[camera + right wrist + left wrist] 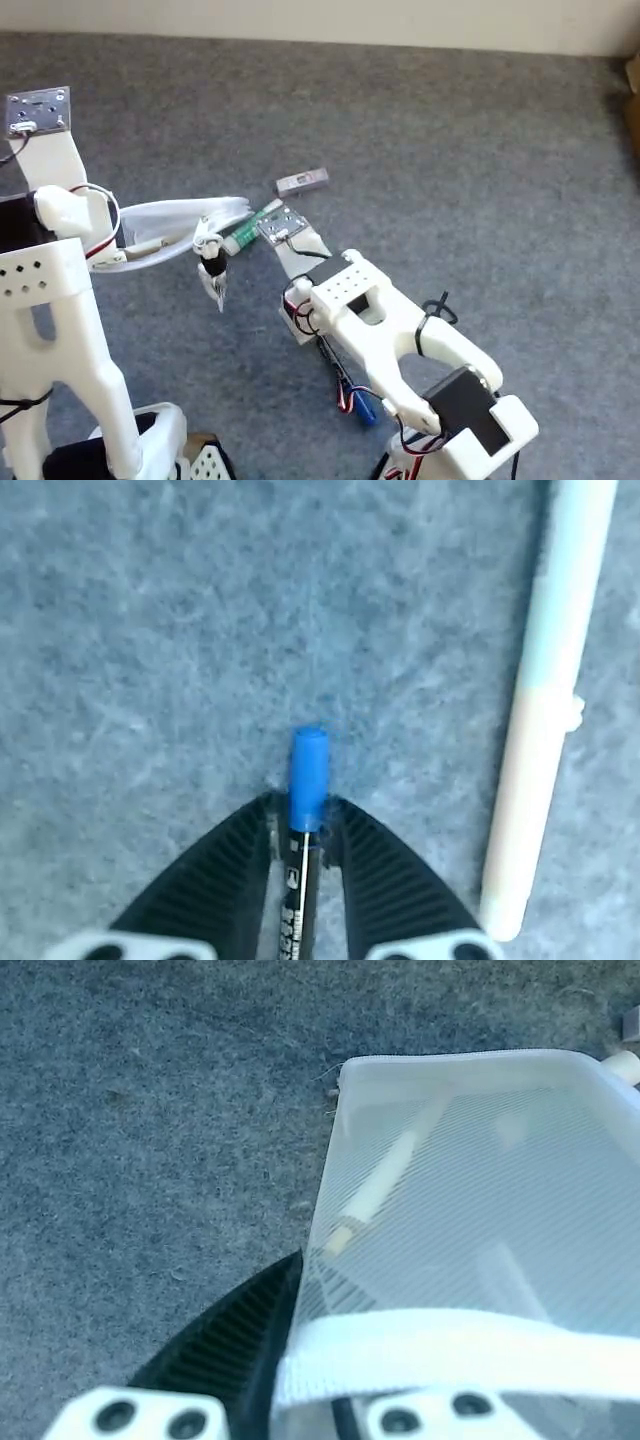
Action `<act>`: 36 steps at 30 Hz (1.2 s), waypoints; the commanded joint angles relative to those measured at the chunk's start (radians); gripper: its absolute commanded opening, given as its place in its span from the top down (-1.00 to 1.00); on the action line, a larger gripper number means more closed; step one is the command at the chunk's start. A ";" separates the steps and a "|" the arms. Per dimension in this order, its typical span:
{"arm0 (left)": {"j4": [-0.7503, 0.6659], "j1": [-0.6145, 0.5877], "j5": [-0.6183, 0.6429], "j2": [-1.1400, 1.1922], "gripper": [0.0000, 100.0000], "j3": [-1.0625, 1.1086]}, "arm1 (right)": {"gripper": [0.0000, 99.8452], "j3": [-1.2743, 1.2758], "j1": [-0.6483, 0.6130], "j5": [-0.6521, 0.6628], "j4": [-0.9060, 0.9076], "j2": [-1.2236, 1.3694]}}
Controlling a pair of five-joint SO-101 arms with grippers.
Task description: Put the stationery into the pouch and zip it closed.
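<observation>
Pen [308, 765], blue-capped: clamped in my right end effector [305, 815], long axis in line with the fingers, cap projecting past the tips. Pouch [185, 222]: held up off the floor [450, 150] toward my left arm, which is nearer. My left end effector [290, 1295] is closed on the pouch's edge.

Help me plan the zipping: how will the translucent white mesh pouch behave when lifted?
Probably floppy: the translucent white mesh pouch is thin see-through fabric. Likely light, with little beyond a slim pale stick showing inside.
</observation>
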 commanded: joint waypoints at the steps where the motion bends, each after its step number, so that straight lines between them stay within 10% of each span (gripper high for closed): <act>1: 0.003 -0.016 0.006 0.039 0.99 0.038 | 0.99 -0.004 -0.016 0.009 0.087 -0.061; 36: 0.003 -0.042 0.005 0.039 0.99 0.039 | 0.99 -0.047 -0.217 -0.110 0.424 -1.133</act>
